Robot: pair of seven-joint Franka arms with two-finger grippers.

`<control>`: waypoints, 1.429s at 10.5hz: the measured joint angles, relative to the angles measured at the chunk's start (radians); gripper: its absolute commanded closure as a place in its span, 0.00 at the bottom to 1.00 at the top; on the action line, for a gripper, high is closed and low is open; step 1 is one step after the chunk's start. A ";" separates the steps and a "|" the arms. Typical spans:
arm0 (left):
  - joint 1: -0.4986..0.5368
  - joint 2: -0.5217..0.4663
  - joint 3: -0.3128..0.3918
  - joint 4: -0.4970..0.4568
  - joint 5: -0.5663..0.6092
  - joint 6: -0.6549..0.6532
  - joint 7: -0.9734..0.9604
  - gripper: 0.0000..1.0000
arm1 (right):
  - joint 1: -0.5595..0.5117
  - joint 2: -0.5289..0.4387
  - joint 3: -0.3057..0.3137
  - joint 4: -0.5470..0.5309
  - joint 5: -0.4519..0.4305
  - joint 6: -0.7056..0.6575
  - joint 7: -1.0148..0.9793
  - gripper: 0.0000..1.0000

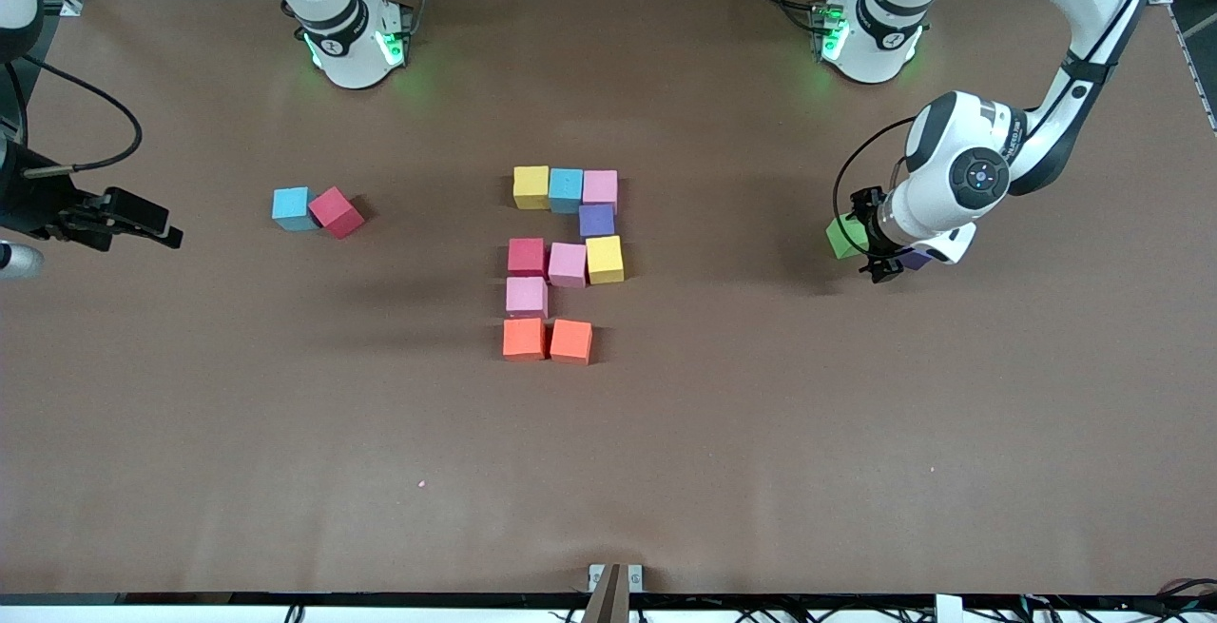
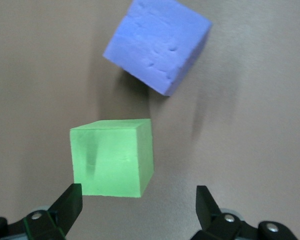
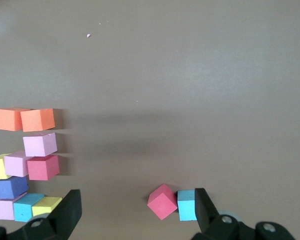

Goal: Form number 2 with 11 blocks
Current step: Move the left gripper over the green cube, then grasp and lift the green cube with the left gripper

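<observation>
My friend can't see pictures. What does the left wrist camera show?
The open left gripper hangs over a green block on the brown table, its dark fingers on either side, not touching it. A purple block sits tilted just past the green one.

even overhead light, soft shadows

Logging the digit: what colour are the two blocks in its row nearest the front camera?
Both blocks are orange; front view.
</observation>
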 measured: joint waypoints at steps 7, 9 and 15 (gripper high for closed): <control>0.000 -0.005 0.000 -0.095 0.046 0.050 -0.216 0.00 | -0.004 0.004 -0.003 0.048 -0.138 -0.049 0.001 0.00; 0.000 -0.005 0.000 -0.097 0.111 0.064 -0.330 0.00 | -0.011 0.004 -0.006 0.051 -0.138 -0.053 0.001 0.00; 0.010 -0.004 0.001 -0.110 0.196 0.083 -0.444 0.00 | -0.013 0.005 -0.006 0.064 -0.136 -0.051 0.002 0.00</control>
